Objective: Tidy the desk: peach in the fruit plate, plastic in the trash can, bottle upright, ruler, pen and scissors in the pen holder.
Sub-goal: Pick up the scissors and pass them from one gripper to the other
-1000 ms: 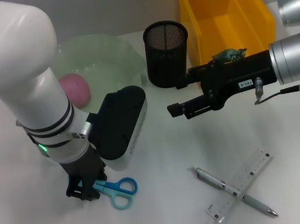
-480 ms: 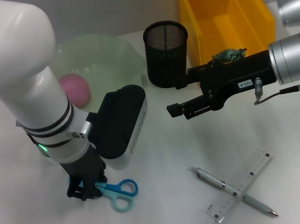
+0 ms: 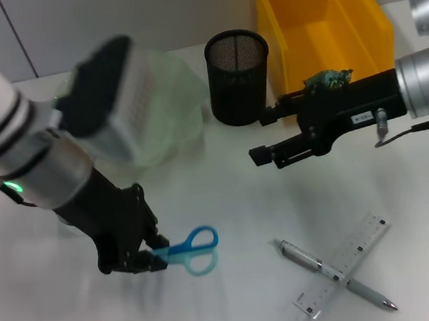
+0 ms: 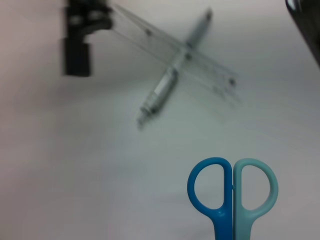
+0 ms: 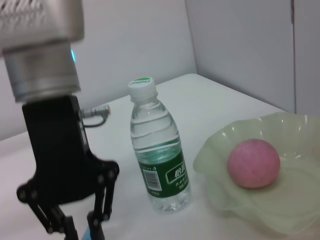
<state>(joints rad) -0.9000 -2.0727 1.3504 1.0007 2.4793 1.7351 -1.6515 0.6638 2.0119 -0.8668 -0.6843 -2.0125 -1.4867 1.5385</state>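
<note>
White desktop (image 3: 230,222) runs under both arms. At the far right sits the yellow trash can (image 3: 320,16) with crumpled plastic (image 3: 327,77) at its near rim; the black mesh pen holder (image 3: 239,76) stands just left of it. On the far left, the pale green fruit plate (image 5: 260,192) holds the pink peach (image 5: 253,163), the bottle (image 5: 157,160) upright beside it. The left gripper (image 3: 149,256) is clamped on the blue scissors (image 3: 188,250). The right gripper (image 3: 265,134) hovers mid-desk, fingers apart. Near right, ruler (image 3: 344,264) and pen (image 3: 335,274) lie crossed.
</note>
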